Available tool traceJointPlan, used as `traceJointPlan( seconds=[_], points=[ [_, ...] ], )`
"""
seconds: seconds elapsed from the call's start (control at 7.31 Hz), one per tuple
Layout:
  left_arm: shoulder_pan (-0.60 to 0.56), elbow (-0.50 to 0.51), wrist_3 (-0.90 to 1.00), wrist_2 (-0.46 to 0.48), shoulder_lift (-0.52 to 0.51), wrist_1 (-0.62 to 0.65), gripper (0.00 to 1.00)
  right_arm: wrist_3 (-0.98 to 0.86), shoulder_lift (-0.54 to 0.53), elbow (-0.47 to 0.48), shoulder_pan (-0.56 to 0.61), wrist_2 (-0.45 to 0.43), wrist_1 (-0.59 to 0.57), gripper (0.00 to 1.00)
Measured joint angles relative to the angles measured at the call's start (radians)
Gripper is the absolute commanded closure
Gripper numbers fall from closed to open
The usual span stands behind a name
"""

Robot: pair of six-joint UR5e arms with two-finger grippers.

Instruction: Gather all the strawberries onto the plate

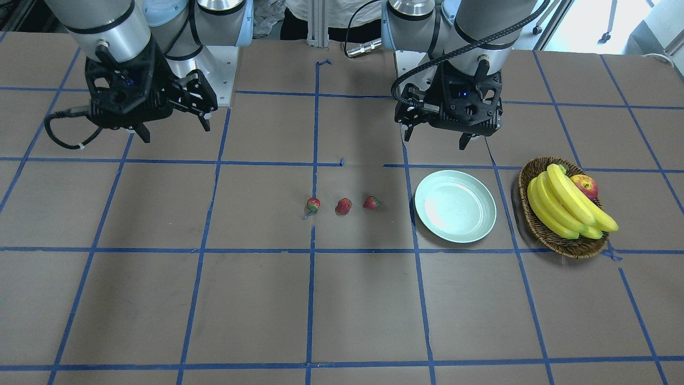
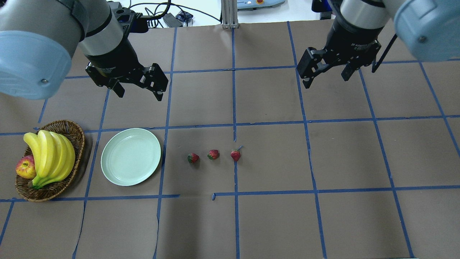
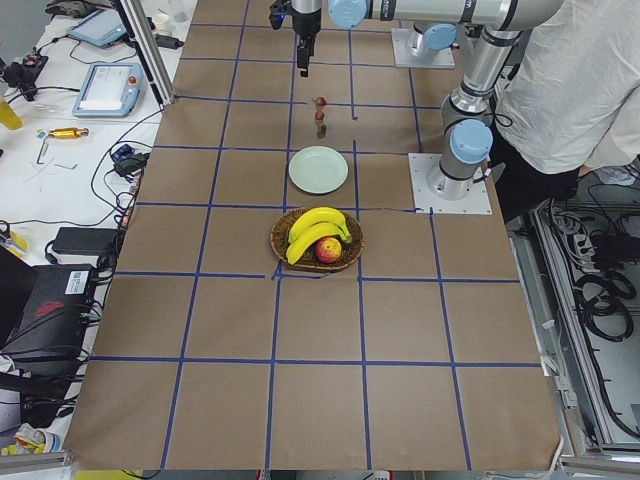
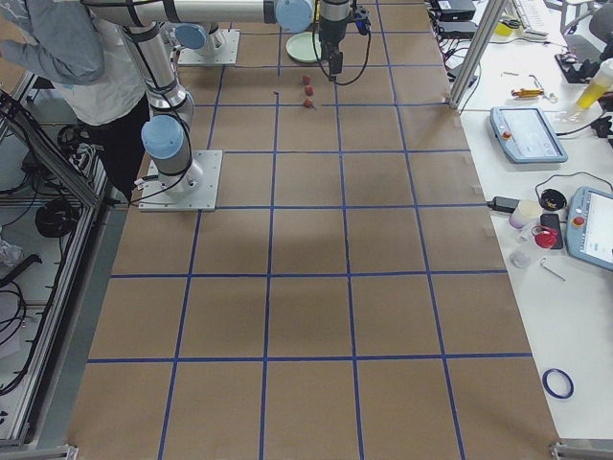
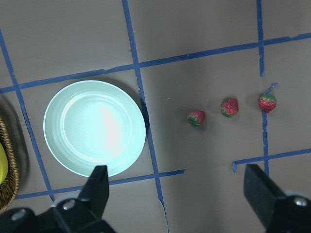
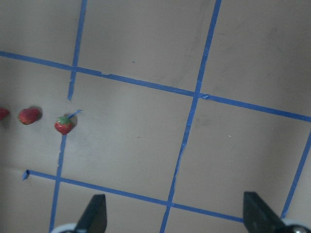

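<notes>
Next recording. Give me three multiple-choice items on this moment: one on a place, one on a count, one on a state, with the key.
1. Where do the strawberries lie?
A. on the table, in a row beside the plate
B. in the plate
C. in a gripper

2. How many strawberries are there?
A. one
B. two
C. three

3. What state are the left gripper and right gripper in?
A. both shut
B. both open, holding nothing
C. one shut on a strawberry

Key:
1. A, since the row sits on bare table and the plate is empty.
2. C, since the overhead view shows three red berries.
3. B, since each gripper's fingers are spread above the table with nothing between them.
</notes>
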Motion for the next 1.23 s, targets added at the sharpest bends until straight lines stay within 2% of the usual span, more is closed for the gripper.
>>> traceJointPlan(
  seconds=[0.14,0.41,0.55,0.96,1.23],
  points=[
    [0.000,-0.001,0.000,0.000,-0.001,0.000,0.00,0.030,0.000,-0.026,0.000,0.001,0.018,0.10],
    [0.000,0.000,0.000,0.000,-0.004,0.000,0.00,0.054,0.006,-0.030,-0.003,-0.040,-0.065,0.07],
    [0.000,0.000,0.000,0.000,-0.005,0.000,0.00,0.056,0.007,-0.027,-0.006,-0.066,-0.086,0.01],
    [0.000,-0.004,-0.007,0.000,-0.013,-0.001,0.00,0.059,0.012,-0.024,-0.008,-0.073,-0.100,0.00],
    [-0.003,-0.086,-0.024,-0.006,-0.037,0.059,0.00,0.060,0.013,-0.022,-0.008,-0.071,-0.101,0.00]
  ],
)
